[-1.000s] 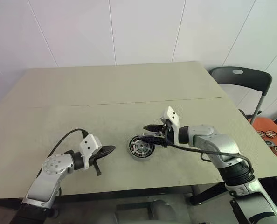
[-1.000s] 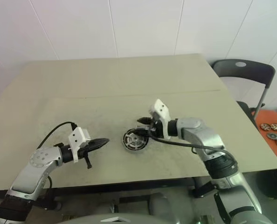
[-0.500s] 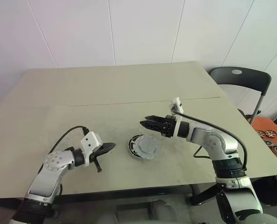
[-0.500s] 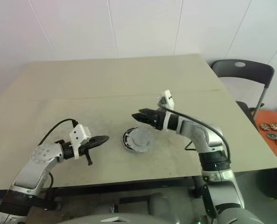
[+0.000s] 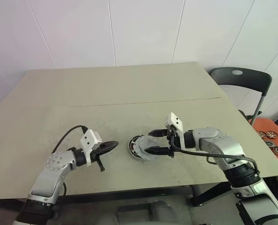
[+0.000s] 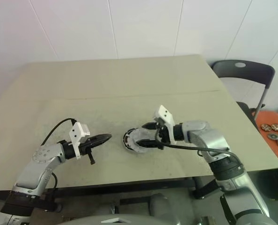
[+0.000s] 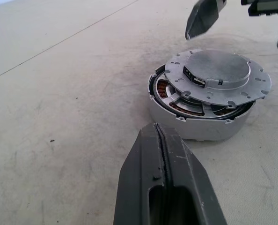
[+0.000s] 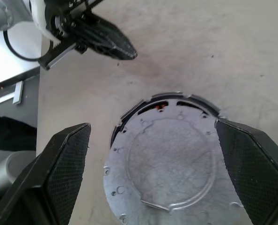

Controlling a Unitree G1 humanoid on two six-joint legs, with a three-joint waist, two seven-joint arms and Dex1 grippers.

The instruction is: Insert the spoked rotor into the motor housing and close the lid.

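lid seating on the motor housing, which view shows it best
The left wrist view: the lid sits askew on the motor housing, copper windings exposed. The right wrist view shows it from above; the eye views show it small.

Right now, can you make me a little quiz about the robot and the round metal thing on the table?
1. True or false: the lid sits squarely shut on the motor housing.
2. Which gripper has its fingers wide apart around the lid: A) left gripper B) right gripper?
3. What colour are the windings showing under the lid?

Key:
1. False: it lies off-centre, leaving part of the inside uncovered.
2. B; the left one is shut.
3. Copper-red.
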